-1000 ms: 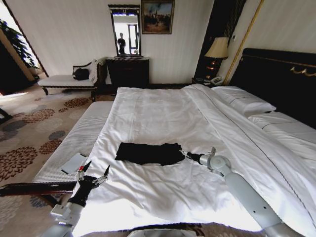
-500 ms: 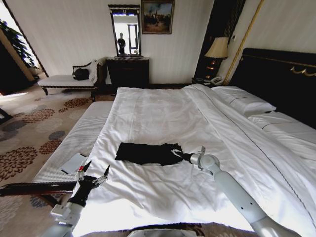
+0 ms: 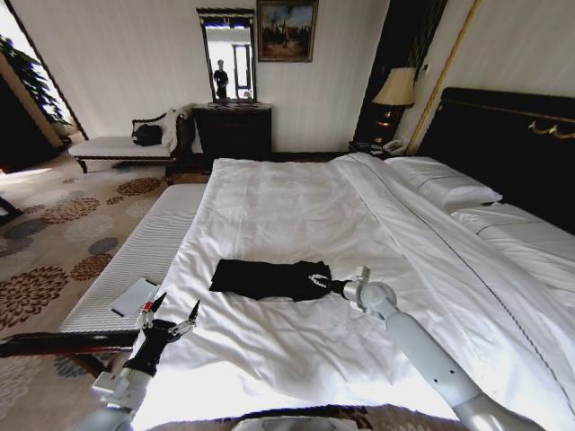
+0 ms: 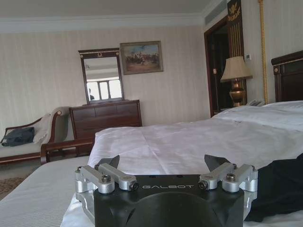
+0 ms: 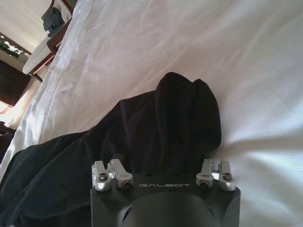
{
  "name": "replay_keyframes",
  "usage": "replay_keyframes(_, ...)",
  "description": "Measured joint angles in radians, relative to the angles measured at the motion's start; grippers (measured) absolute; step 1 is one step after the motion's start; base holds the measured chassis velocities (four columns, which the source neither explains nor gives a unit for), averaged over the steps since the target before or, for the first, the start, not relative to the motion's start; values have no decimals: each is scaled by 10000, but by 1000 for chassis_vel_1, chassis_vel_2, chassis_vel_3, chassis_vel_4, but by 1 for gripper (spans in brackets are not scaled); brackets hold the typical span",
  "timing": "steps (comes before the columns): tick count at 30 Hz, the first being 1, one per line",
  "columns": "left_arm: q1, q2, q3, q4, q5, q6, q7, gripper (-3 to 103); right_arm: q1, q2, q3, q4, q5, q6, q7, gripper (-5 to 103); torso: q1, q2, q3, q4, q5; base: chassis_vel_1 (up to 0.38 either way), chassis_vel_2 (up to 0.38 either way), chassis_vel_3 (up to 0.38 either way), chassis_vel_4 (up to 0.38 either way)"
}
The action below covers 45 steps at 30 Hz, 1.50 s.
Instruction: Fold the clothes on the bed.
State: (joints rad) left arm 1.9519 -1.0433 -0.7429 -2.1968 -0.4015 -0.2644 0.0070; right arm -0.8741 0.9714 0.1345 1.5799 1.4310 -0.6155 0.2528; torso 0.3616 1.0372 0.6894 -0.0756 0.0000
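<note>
I read "GALBOT" in pale capitals on the black housing of the left gripper (image 4: 163, 166), just behind its silver finger mounts. The same word, "GALBOT", stands on the black housing of the right gripper (image 5: 161, 166), again just behind the finger mounts. I can make out no other lettering.

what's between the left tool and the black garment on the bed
Nothing visible: only bare white duvet of the bed lies between the open left tool and the clothes. The right tool is already at the garment's far end.
</note>
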Motion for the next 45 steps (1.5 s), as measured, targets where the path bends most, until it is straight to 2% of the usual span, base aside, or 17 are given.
replay_keyframes(1, 0, -1, 0, 0, 0, 0, 0, 100, -6, 1, 2, 10, -10, 5, 5, 72, 0, 0, 0, 0, 0, 0, 0, 0, 0)
replay_keyframes(4, 0, 0, 0, 0, 0, 0, 0, 100, -84, 22, 26, 128, -29, 16, 90, 56, 0, 0, 0, 0, 0, 0, 0, 0, 0)
replay_keyframes(5, 0, 0, 0, 0, 0, 0, 0, 100, -84, 22, 26, 128, -29, 16, 90, 56, 0, 0, 0, 0, 0, 0, 0, 0, 0)
replay_keyframes(8, 0, 0, 0, 0, 0, 0, 0, 100, -203, 7, 70, 274, -82, 15, 130, 39, 0, 0, 0, 0, 0, 0, 0, 0, 0)
replay_keyframes(11, 0, -1, 0, 0, 0, 0, 0, 100, -234, -15, 87, 317, -98, 15, 136, 34, 0, 0, 0, 0, 1, 0, 0, 0, 0)
replay_keyframes(14, 0, 0, 0, 0, 0, -1, 0, 100, -237, -44, 112, 352, -101, 15, 141, 18, 0, 0, 0, 0, 0, 0, 0, 0, 0)
replay_keyframes(15, 0, 0, 0, 0, 0, -1, 0, 100, -237, -44, 112, 352, -101, 15, 141, 18, 0, 0, 0, 0, 0, 0, 0, 0, 0)
replay_keyframes(17, 0, 0, 0, 0, 0, 0, 0, 100, -236, -37, 117, 411, -101, 18, 159, 8, 0, 0, 0, 0, 0, 0, 0, 0, 0)
replay_keyframes(19, 0, 0, 0, 0, 0, 0, 0, 100, -236, -20, 117, 437, -105, 19, 177, 5, 0, 0, 0, 0, 0, 0, 0, 0, 0)
replay_keyframes(32, 0, 0, 0, 0, 0, 0, 0, 100, -323, 30, 235, 769, -165, 46, 383, 5, 0, 0, 0, 1, 1, 0, 0, 0, 0)
replay_keyframes(39, 0, 0, 0, 0, 0, 0, -1, 100, -761, -461, 972, 1425, -62, -24, 478, 5, 0, 1, 0, 1, 2, 0, 0, 0, 0)
replay_keyframes(45, 0, 0, -1, 0, 1, 0, -1, 100, -1474, -1228, 2405, 1975, 204, -92, 528, 5, 0, 0, 0, 0, 1, 0, 0, 0, 0)
